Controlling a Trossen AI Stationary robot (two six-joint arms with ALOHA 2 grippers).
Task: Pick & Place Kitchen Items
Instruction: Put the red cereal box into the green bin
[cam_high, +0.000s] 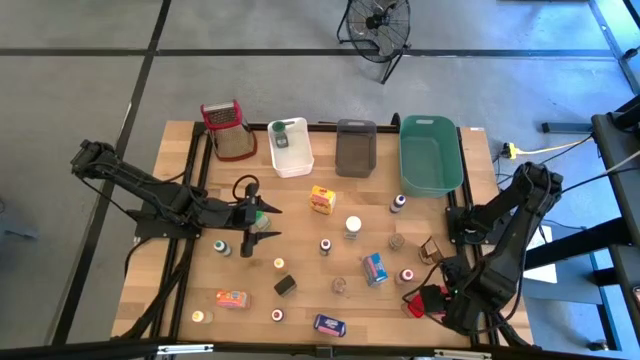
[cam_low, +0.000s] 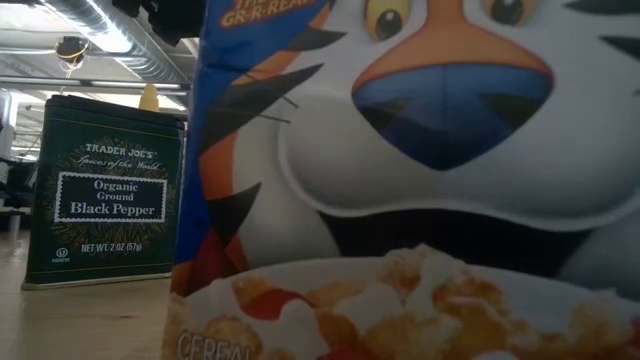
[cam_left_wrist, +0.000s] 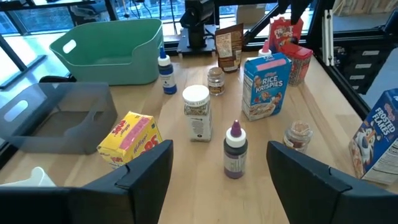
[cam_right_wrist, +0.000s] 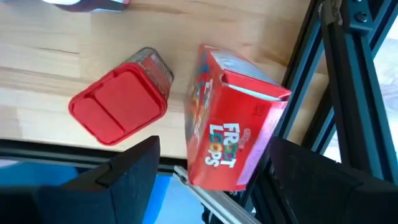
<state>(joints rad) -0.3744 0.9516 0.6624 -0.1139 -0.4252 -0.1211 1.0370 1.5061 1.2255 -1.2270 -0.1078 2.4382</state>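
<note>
Several kitchen items stand scattered on the wooden table (cam_high: 300, 290): a yellow box (cam_high: 321, 199), a white-capped jar (cam_high: 352, 226), a blue Rice Krispies box (cam_high: 374, 267), and small bottles. My left gripper (cam_high: 265, 222) hovers open over the table's left middle, with a purple-capped bottle (cam_left_wrist: 234, 151) ahead of its fingers. My right gripper (cam_high: 430, 300) points down at the near right corner. It is open, with its fingers on either side of a red Froot Loops box (cam_right_wrist: 230, 127). A red-lidded jar (cam_right_wrist: 119, 102) stands beside that box. My right gripper comes at the Froot Loops box from above, one finger on each side of it. One finger (cam_right_wrist: 292, 168) looks close to the box's edge (cam_right_wrist: 264, 146), and a gap shows at the other finger. I cannot tell whether the gripper touches the box.
A white tub (cam_high: 291, 147), a grey tub (cam_high: 356, 147) and a green tub (cam_high: 430, 153) line the far edge, with a red-topped grater (cam_high: 226, 130) to their left. A Frosted Flakes box (cam_low: 420, 180) and a black pepper tin (cam_low: 105, 190) fill the low view.
</note>
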